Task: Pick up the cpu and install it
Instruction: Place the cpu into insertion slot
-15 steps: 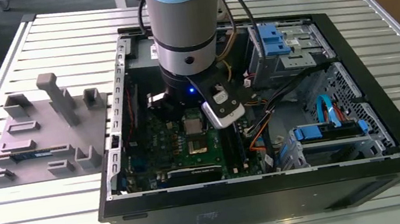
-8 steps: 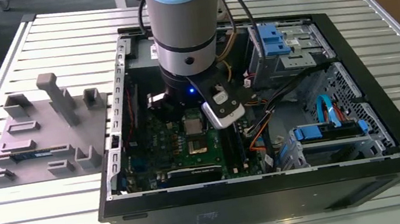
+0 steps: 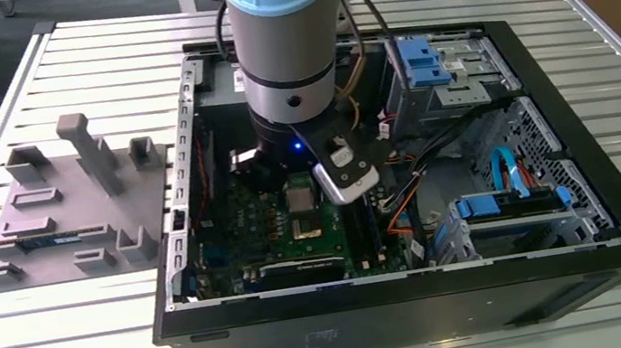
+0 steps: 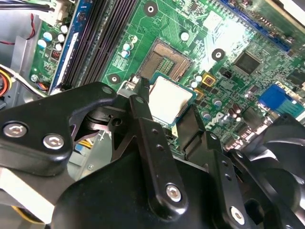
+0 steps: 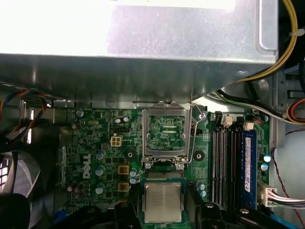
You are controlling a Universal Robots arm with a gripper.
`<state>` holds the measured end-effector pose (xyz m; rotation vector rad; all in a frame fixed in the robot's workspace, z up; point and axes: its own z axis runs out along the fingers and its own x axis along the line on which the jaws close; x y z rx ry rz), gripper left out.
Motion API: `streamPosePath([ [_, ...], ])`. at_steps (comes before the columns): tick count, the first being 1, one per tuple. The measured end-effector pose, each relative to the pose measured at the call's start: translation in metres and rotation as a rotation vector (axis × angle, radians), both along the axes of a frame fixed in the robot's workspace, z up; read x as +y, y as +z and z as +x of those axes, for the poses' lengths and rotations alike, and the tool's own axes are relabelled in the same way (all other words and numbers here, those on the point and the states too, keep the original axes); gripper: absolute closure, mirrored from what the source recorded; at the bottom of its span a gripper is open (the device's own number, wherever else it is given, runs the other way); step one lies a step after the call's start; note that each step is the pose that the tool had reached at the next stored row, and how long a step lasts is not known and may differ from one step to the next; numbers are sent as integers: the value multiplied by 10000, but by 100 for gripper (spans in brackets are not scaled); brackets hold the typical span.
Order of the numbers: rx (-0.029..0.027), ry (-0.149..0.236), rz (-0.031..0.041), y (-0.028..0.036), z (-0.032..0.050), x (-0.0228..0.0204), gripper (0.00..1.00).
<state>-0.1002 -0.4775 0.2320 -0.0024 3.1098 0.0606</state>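
In the exterior view I see the arm (image 3: 287, 49) reaching down into the open computer case (image 3: 613, 250), with the grey tray (image 3: 60, 209) beside it at the exterior view's left.

In the second wrist view the gripper (image 4: 167, 102) is clamped on the cpu (image 4: 170, 98), over the motherboard (image 4: 257, 43) near the open socket (image 4: 167, 59).

In the first wrist view the cpu (image 5: 163, 202) sits between the fingers (image 5: 195, 210); I can't tell whether it touches the board

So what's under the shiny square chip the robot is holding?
Green motherboard shows around the cpu, which the gripper holds. The open socket sits beside it, uncovered. Whatever lies straight beneath is hidden by the chip itself.
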Motion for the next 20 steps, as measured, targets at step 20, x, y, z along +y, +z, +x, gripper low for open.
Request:
streamPosePath([
  [20,41,-4,-90,-79,88,-54,53],
])
